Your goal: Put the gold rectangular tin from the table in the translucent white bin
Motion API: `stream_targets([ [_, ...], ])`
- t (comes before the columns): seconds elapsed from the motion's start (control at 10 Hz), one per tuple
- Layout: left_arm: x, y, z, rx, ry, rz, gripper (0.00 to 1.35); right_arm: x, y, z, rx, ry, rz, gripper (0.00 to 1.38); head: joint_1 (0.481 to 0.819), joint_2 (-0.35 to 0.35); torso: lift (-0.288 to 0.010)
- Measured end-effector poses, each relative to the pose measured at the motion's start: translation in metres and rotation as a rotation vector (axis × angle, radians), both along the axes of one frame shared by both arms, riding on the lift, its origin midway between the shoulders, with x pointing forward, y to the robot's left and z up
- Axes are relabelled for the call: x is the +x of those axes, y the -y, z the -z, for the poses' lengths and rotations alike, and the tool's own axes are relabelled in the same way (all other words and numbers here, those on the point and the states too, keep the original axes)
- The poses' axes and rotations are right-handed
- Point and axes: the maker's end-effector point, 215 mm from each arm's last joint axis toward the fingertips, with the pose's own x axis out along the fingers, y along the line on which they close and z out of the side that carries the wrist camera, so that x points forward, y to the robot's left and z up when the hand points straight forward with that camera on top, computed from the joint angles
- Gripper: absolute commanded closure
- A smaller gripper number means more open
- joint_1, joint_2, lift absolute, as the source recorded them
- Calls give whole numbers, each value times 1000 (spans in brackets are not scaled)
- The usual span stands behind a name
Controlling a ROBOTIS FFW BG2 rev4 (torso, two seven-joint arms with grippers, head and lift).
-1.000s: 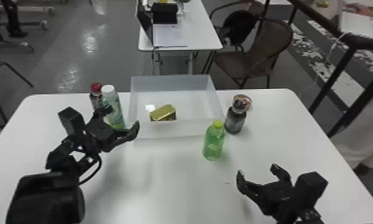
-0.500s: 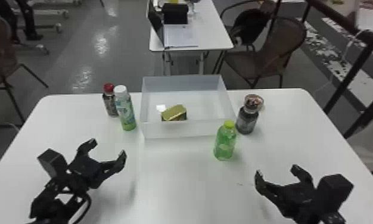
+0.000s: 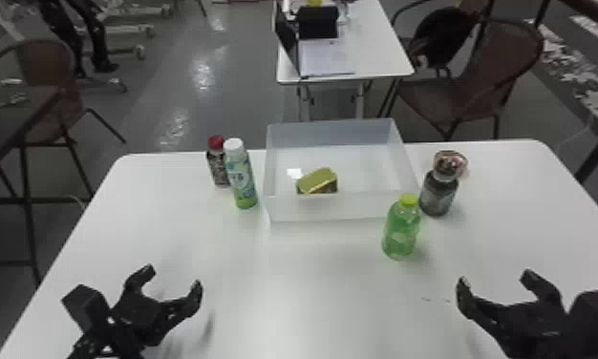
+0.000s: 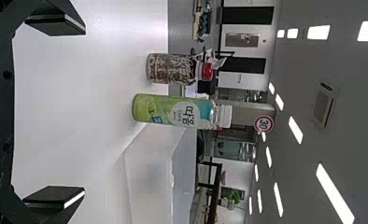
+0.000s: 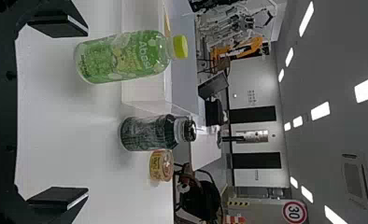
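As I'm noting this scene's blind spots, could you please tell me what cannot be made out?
- Head view: the tin's base, behind the bin's near wall.
- Head view: part of the small jar, behind the dark bottle.
- Head view: one side of the red-capped bottle, behind the white-capped bottle.
- Left wrist view: part of the bin, cut off by the picture's edge.

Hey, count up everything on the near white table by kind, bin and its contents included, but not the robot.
Bottles: 4 (red-capped bottle, white-capped bottle, green bottle, dark bottle)
Small round tub: 1
Gold tin: 1
Translucent bin: 1
Total: 7
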Motion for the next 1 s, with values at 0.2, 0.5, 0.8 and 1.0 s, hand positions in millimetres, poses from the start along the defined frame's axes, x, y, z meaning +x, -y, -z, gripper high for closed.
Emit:
stream_targets([
  [0.2,-9,-20,-4,24,8,-34,96,-5,4,2,-10,0,15,94,695,123,-87],
  [0.5,-20,-49,-3,54,2,-80,96,-17,4,10,-8,-11,29,94,695,165,-87],
  [0.8,-20,-46,-2,50,1,-76,96,-18,-12,20,67,-18,21,94,695,184,-87],
  [1.0,-19,-47,-4,50,3,-77,96,-15,-13,18,67,-13,19,94,695,186,-87],
])
